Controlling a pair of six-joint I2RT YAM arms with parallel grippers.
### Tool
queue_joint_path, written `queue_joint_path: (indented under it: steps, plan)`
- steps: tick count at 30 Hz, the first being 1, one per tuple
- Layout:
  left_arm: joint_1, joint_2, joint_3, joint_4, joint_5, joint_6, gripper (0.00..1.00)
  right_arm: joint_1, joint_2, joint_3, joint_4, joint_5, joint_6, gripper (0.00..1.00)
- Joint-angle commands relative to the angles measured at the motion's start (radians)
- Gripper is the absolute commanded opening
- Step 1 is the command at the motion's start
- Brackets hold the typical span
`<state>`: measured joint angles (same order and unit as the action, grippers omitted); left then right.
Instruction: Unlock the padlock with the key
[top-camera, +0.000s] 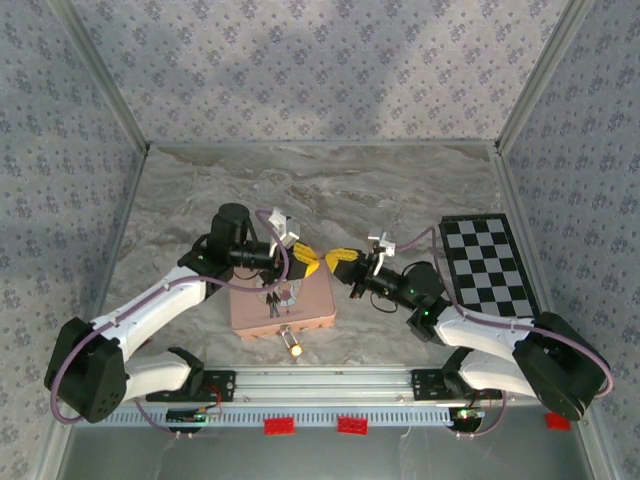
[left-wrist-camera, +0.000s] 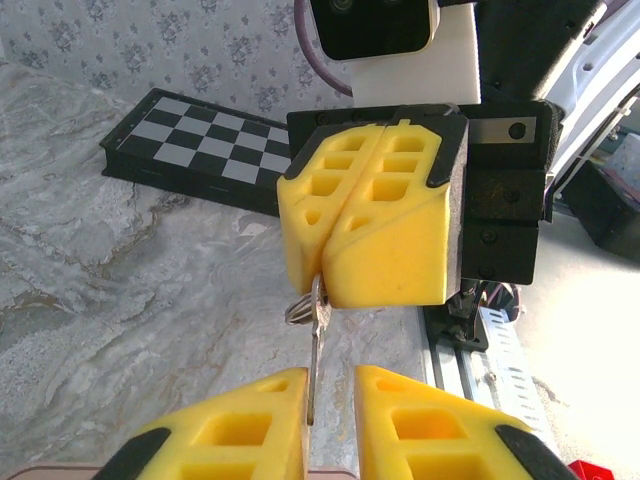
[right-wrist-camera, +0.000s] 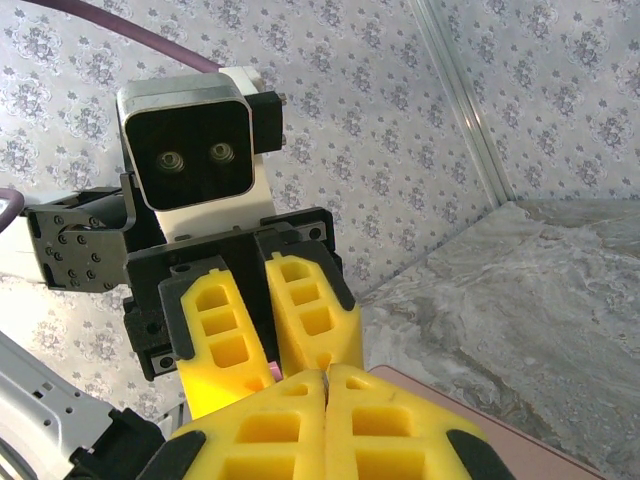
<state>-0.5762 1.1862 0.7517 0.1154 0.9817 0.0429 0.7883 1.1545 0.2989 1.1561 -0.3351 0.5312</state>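
Dark thin key (left-wrist-camera: 316, 350) is held about level between the hands, tip pointing at the left one; right hand (left-wrist-camera: 323, 287) is pinching its head, left hand (left-wrist-camera: 330, 392) is flanking the tip, slightly spread.

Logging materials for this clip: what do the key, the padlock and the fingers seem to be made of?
The key: thin grey metal, dull sheen, on a small wire ring. The padlock: likely brass or brass-plated metal, going by its golden glint; too small to say more. The fingers: matte yellow plastic with open ribbed pockets, possibly printed.
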Motion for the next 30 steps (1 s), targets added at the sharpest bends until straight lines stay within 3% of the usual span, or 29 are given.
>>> queue_joint_path:
  steps: [1,7,14,17,21,24,26,30]
  plan:
    - [-0.004,-0.018,0.034,0.001,0.043,0.022,0.15,0.007,0.008,0.008,0.025,0.017,-0.019,0.00]
    - [-0.002,-0.018,0.037,-0.005,0.051,0.026,0.01,0.010,0.010,0.008,0.020,0.021,-0.023,0.00]
    - [-0.010,0.015,0.107,-0.187,-0.079,0.097,0.00,0.013,-0.009,-0.002,-0.080,0.055,-0.083,0.00]
    - [-0.022,0.039,0.144,-0.255,-0.107,0.131,0.00,-0.001,-0.072,-0.027,-0.159,0.112,-0.126,0.18]
    - [-0.049,0.085,0.201,-0.367,-0.162,0.187,0.00,-0.038,-0.200,-0.039,-0.317,0.150,-0.190,0.59]
    - [-0.070,0.129,0.255,-0.460,-0.190,0.222,0.00,-0.080,-0.299,-0.039,-0.439,0.119,-0.235,0.77]
    - [-0.087,0.155,0.292,-0.526,-0.223,0.233,0.00,-0.125,-0.361,-0.035,-0.523,0.038,-0.275,0.79]
    - [-0.152,0.233,0.430,-0.751,-0.333,0.280,0.00,-0.212,-0.418,-0.013,-0.634,-0.157,-0.290,0.72]
